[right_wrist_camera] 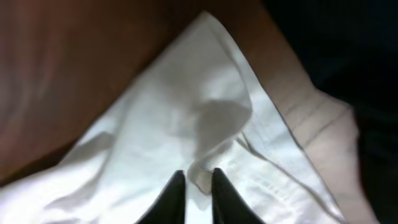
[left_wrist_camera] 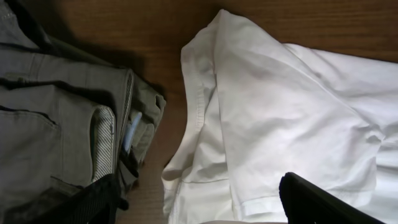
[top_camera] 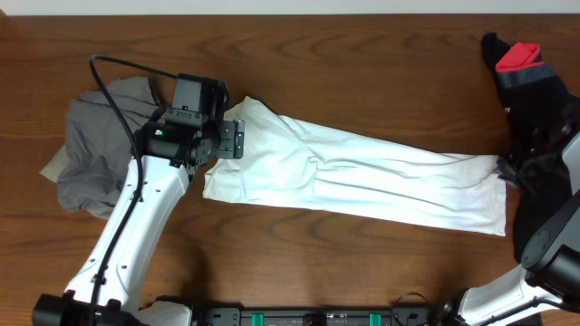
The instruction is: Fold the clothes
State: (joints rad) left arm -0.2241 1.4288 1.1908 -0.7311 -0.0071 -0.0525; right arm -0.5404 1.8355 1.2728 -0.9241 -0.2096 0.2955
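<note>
White T-shirt (top_camera: 362,177): lies across the middle of the wooden table (top_camera: 362,54) as one long, narrow band, doubled lengthwise, plain white side up. Starts left of centre and slants slightly toward the near edge on its way to the right side. Widens toward the left end and carries long wrinkles along its length. At the left end, in the left wrist view, shows a stitched neckline edge and a sleeve hem, both flat on the wood.

Right gripper (right_wrist_camera: 198,180): clenched on the shirt's right end, with a thin fold of white cloth pinched between the two dark fingers (right_wrist_camera: 174,193), close to a stitched edge. Sits low over the fabric, which is gathered into a small peak at the tips.

Left gripper (top_camera: 237,139): spread wide, grasping nothing. Hangs over the shirt's left end, one finger toward the grey cloth, the other over the white fabric. Not touching the cloth.

Grey-khaki garment (top_camera: 100,145): heaped at the table's left, just beside the shirt's left end, with a strip of bare wood between them. Shows a pocket and seams in the left wrist view.

Black-and-red piece (top_camera: 526,63): bunched at the far right corner, beyond the shirt's right end.
</note>
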